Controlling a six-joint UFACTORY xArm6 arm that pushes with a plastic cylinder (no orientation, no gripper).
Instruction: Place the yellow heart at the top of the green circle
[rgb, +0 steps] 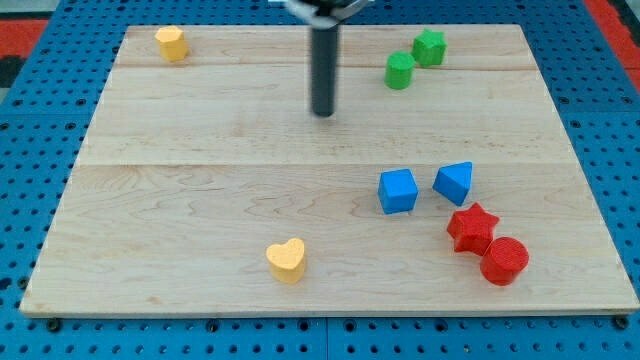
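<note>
While my tip (322, 113) stands mid-board holding nothing, the yellow heart (286, 260) lies well below it, the green circle (399, 71) to its right.

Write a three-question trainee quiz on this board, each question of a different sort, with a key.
1. True or false: my tip touches the yellow heart.
2. Multiple choice: the green circle lies toward the view's A) top right, B) bottom left, C) bottom right.
3. Fill in: the block touching the red star at its lower right is the red ____.

Key: 1 false, the tip stands well above the heart in the view, apart from every block. 2 A, beside the green star. 3 circle.
</note>
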